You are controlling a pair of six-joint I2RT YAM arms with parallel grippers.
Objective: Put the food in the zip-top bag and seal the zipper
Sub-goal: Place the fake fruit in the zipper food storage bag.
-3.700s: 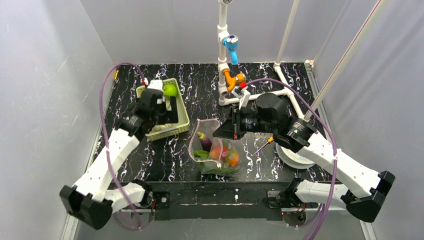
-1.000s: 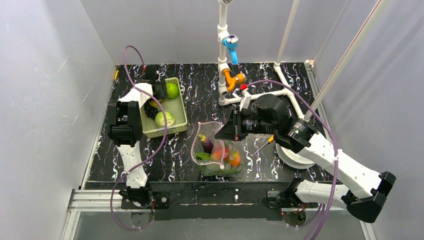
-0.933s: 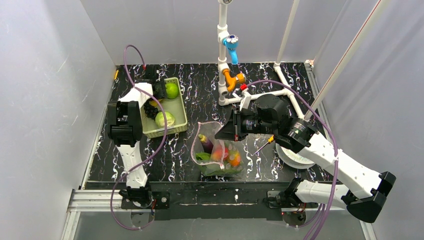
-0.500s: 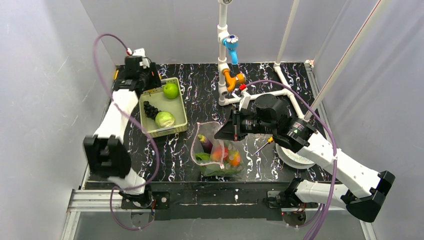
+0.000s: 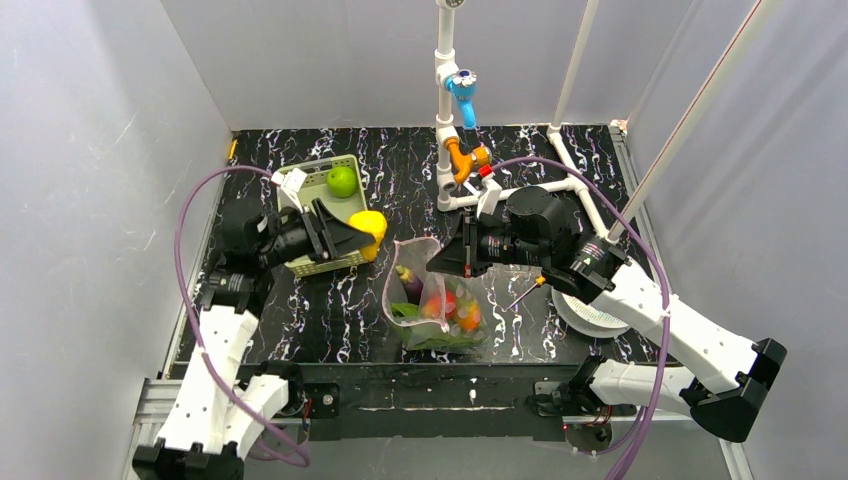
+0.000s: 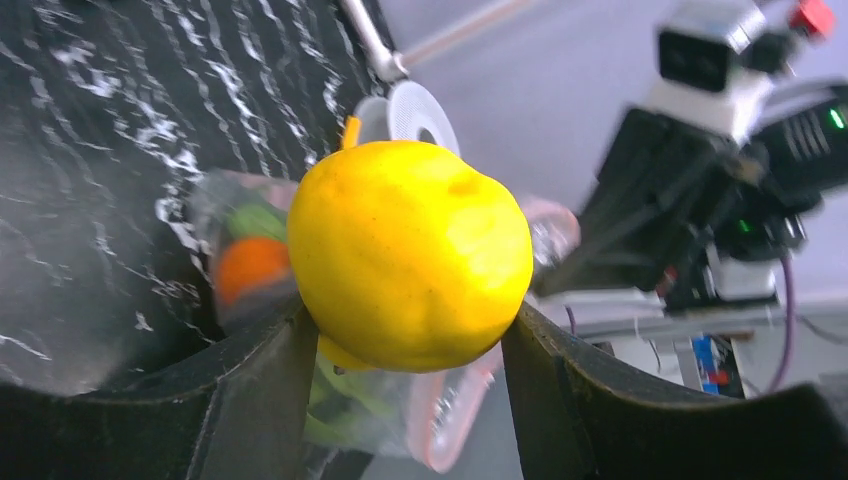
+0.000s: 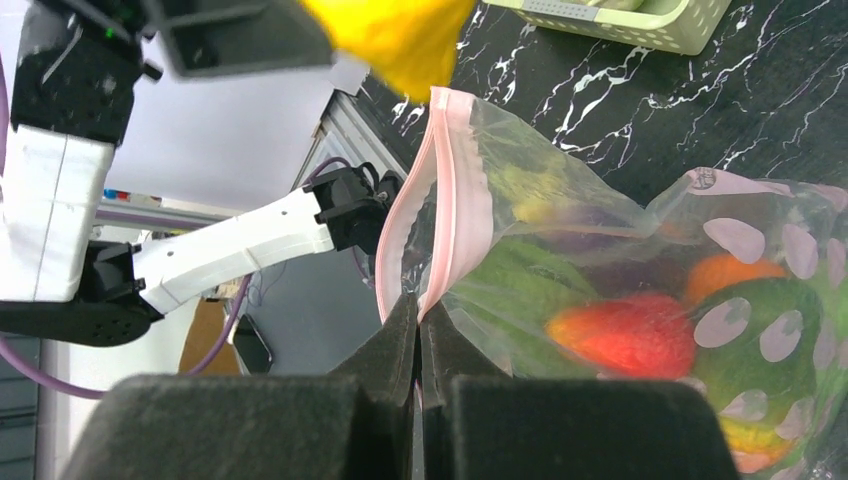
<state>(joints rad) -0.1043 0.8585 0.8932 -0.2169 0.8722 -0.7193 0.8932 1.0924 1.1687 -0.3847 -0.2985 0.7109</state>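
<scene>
My left gripper [image 5: 362, 236] is shut on a yellow toy fruit [image 5: 371, 223], which fills the left wrist view [image 6: 410, 255]. It hangs just left of the clear zip-top bag [image 5: 432, 300], over the basket's right edge. My right gripper [image 5: 438, 264] is shut on the bag's pinkish zipper strip [image 7: 437, 200] and holds the mouth open and up. Inside the bag lie a red piece [image 7: 622, 335], an orange piece [image 7: 735, 275], leafy greens [image 5: 430, 335] and a purple piece [image 5: 408, 283]. A green apple [image 5: 341, 181] sits in the basket.
The light-green slotted basket [image 5: 352, 262] stands at the back left. White pipework with a blue and orange tap [image 5: 458, 120] rises behind the bag. A round white plate [image 5: 590, 315] and a small screwdriver [image 5: 527, 290] lie to the right.
My left arm went to the basket, then swung back right with a yellow fruit in its gripper, close to the bag's mouth. The right gripper kept holding the bag's rim.
</scene>
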